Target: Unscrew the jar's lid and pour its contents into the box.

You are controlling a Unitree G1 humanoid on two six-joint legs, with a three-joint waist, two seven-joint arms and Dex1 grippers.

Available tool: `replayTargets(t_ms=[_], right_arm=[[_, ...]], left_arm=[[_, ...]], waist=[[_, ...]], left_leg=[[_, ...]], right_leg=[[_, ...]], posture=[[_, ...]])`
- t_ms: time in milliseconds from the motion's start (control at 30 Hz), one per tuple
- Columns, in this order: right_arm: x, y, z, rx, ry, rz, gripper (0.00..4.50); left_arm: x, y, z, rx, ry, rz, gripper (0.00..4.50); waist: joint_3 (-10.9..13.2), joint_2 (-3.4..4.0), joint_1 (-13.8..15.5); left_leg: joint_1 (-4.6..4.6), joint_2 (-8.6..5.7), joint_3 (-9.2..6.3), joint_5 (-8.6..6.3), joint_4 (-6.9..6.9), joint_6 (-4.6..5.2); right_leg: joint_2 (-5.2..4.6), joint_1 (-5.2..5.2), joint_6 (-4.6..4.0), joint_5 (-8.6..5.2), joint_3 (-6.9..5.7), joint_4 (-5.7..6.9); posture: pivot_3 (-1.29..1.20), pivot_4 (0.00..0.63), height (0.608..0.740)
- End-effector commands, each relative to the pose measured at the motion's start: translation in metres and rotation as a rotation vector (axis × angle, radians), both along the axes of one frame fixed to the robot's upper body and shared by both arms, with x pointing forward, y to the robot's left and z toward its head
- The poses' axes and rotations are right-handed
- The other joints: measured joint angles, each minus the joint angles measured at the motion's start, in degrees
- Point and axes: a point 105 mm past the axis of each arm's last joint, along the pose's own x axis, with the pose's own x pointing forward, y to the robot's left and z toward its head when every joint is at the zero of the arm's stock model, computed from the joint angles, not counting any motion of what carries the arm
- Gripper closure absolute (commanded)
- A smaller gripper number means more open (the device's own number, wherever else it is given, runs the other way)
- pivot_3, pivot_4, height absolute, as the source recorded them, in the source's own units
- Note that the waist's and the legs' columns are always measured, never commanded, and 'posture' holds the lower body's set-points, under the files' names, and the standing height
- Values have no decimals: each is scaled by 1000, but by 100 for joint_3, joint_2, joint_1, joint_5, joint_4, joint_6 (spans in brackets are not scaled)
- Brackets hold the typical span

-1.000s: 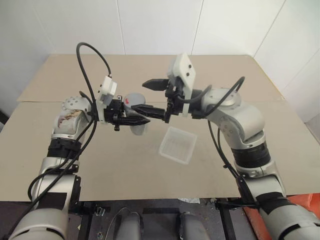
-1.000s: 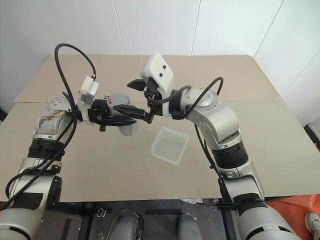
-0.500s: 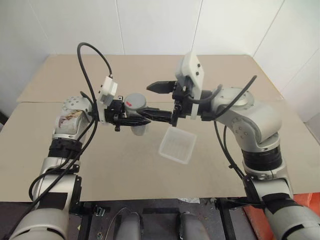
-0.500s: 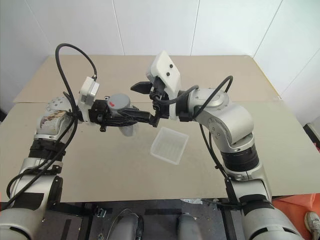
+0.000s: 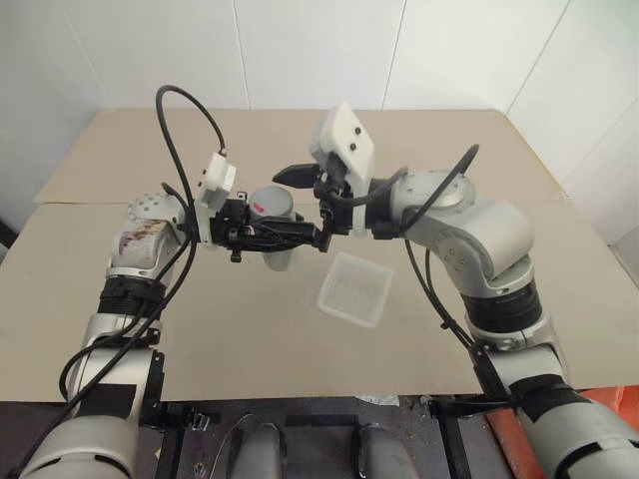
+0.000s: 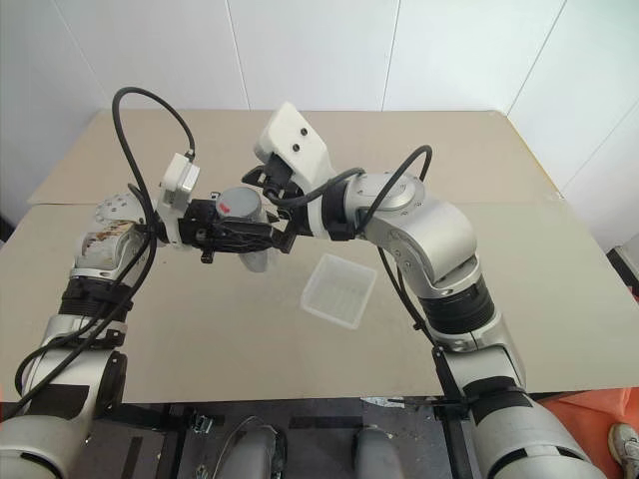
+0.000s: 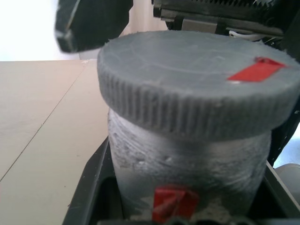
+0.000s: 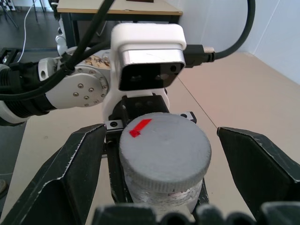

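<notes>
Right wrist view: right gripper (image 8: 161, 183) is spreading its jaws wide either side of the lid (image 8: 164, 152), not touching | left gripper (image 5: 262, 237) is pinching the jar (image 5: 275, 239) above the table (image 5: 200, 339), left of the box (image 5: 354, 289) | jar looks light, rigid; ribbed lid rim is offering the surest grip

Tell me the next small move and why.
Probably close the right gripper on the lid: its open fingers flank the lid without touching, and the left gripper already clamps the jar, lid still on.
</notes>
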Motion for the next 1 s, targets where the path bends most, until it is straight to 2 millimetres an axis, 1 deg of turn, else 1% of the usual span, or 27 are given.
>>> replayTargets(t_ms=[33, 267, 367, 433, 500, 667, 733, 867, 967, 1000], right_arm=[[-5, 5, 14, 14, -60, 17, 46], [-5, 6, 14, 24, -49, 22, 46], [-4, 7, 14, 28, -39, 24, 530], [-4, 7, 15, 36, -34, 22, 1211], [-3, 7, 17, 47, -31, 16, 1725], [0, 1, 31, 100, -25, -1, 1729], [2, -6, 38, 127, -6, -8, 1729], [7, -29, 58, 195, 6, -48, 1729], [14, -50, 66, 237, 8, -112, 1729], [18, -61, 66, 238, -13, -164, 1729]], left_arm=[[-2, 1, 12, -12, -56, -4, 2587], [-3, 1, 11, -9, -54, -2, 2587], [-4, 2, 11, -9, -53, -2, 2587], [-4, 2, 11, -8, -52, -1, 2587], [-4, 2, 10, -6, -51, 1, 2587], [-6, 3, 4, 3, -31, 6, 2587], [-7, 3, -2, 15, -22, 6, 2587], [-9, 3, -11, 18, 3, 5, 2587], [-10, 2, -15, 23, 8, 4, 2587], [-10, 2, -15, 24, 6, 6, 2587]], waist=[[0, 0, 0], [0, 0, 0], [0, 0, -4], [0, 0, -3], [0, 0, -3], [0, 0, -4], [0, 0, -2], [0, 1, 24], [0, 0, 32], [0, 0, 28]], left_leg=[[0, 0, 0, 0, 0, 0], [0, 0, 0, 0, 0, 0], [0, 0, 0, 0, -1, 0], [0, 0, 0, 0, 0, 0], [0, 0, 0, 0, 0, 0], [0, 0, 0, 0, 0, 0], [0, 0, 0, 0, 0, 0], [0, 0, 1, 0, -1, 0], [-1, 0, 0, 0, -1, 0], [-1, 0, 0, 0, -1, 0]], right_leg=[[0, 0, 0, 0, 0, 0], [0, 0, 0, 0, 0, 0], [0, 0, 0, 0, 0, 0], [0, 0, 0, 0, 0, 0], [0, 0, 0, 0, 0, 0], [0, -1, 0, 0, 0, 1], [0, 0, 0, 0, 0, 1], [-1, 0, 0, 0, 0, 0], [-2, 1, 0, 0, -2, -2], [-2, 1, 0, 0, -2, -1]], posture=[[0, 150, 740], [0, 150, 740], [0, 150, 740], [0, 150, 740], [0, 150, 740], [0, 150, 740], [0, 150, 740], [0, 150, 740], [0, 150, 740], [0, 150, 740]])
